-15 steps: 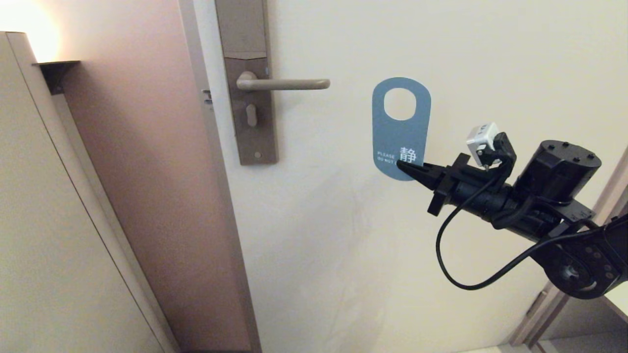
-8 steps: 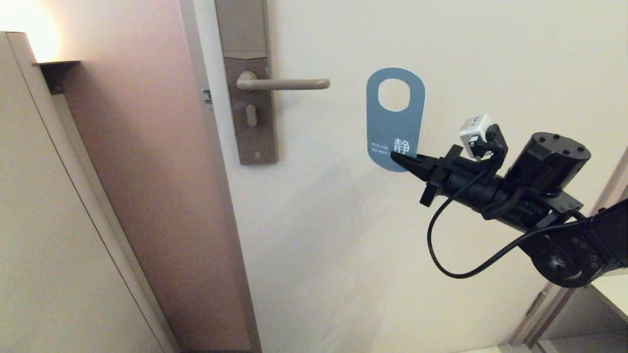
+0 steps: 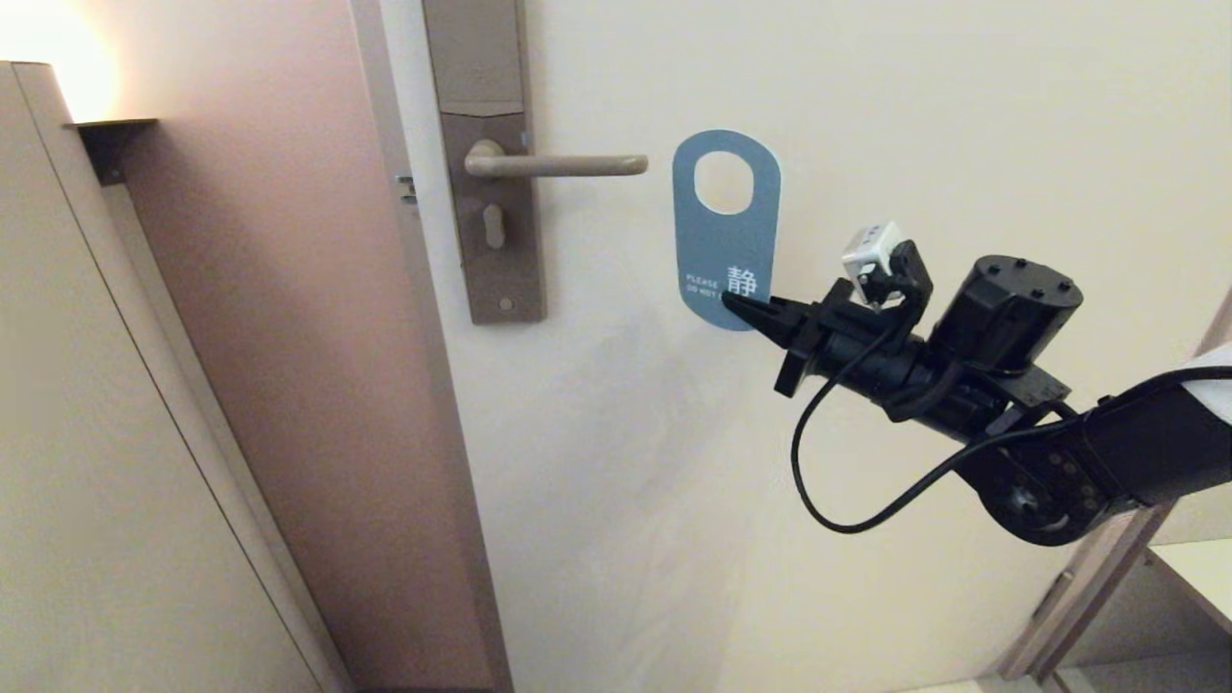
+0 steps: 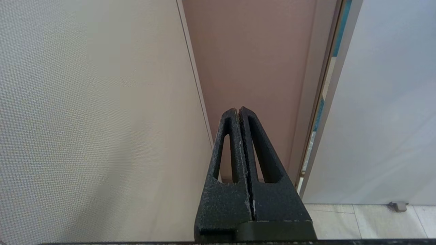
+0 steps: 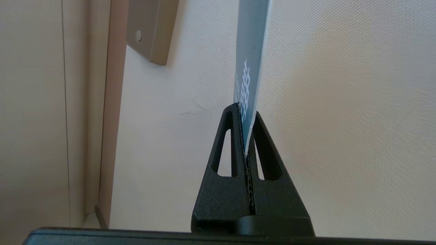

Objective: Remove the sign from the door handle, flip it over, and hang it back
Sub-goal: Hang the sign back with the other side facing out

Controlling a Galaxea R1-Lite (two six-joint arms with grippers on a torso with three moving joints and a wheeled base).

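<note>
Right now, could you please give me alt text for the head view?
The right gripper holds the sign upright by its bottom edge, blue side showing, just right of the door handle's free end and not yet hooked on. A pale door fills the background.

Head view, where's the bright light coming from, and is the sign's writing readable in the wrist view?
Head view: a warm glow flares at the upper left corner. Right wrist view: the sign shows nearly edge-on in the right gripper, so its print is unreadable.
</note>
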